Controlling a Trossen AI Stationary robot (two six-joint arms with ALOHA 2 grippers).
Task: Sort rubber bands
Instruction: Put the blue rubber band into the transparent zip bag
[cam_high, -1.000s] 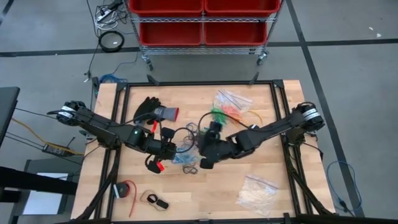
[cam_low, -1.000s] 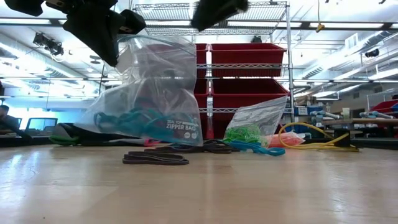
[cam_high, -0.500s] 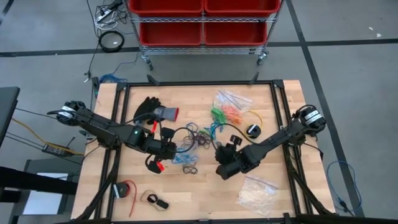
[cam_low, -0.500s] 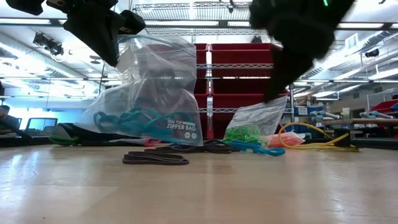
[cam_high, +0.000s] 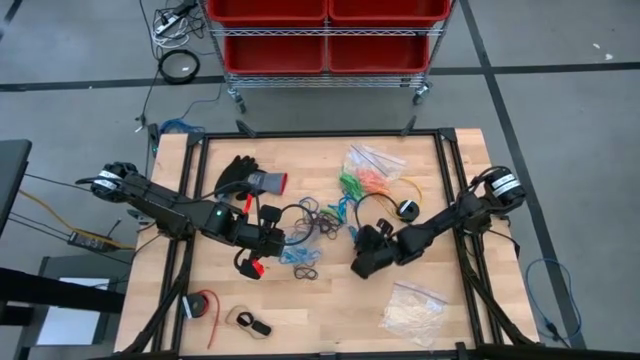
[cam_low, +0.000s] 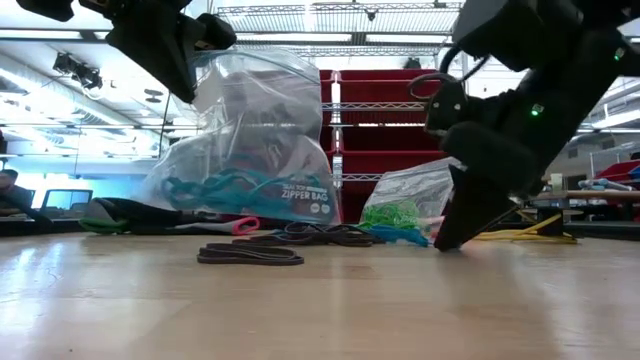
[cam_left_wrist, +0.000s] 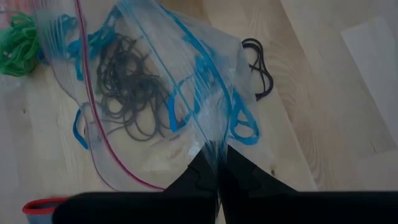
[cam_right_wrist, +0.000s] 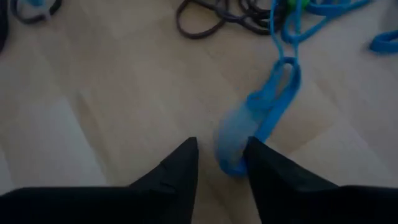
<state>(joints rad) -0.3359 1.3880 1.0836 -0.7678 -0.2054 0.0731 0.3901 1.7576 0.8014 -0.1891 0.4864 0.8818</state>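
left gripper (cam_left_wrist: 217, 169): clamped on zipper bag (cam_left_wrist: 155, 93), held up for filling. right gripper (cam_right_wrist: 221, 163): fingers parted around blue rubber band (cam_right_wrist: 270, 115).

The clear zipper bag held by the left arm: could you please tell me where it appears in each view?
High view: clear zipper bag left of centre, at the left gripper.
Low view: bag hanging upper left.
Left wrist view: bag fills the middle.
Right wrist view: not in it.
Shared landmark: blue rubber bands inside the bag.
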